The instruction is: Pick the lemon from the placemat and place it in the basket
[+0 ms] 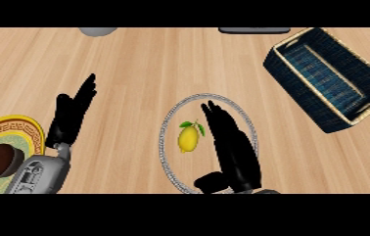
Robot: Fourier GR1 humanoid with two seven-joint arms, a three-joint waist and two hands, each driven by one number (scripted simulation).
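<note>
Right hand, fingers straight, lies just beside the lemon on the placemat. Left hand rests open near the surface's left edge; basket at right

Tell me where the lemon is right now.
In the head view the lemon lies on the round placemat, lower centre, just left of the open right hand.

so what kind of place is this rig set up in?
Probably a kitchen counter: light wooden countertop, a yellow lemon on a round silver-rimmed placemat, a dark blue woven basket and a yellow patterned plate.
</note>
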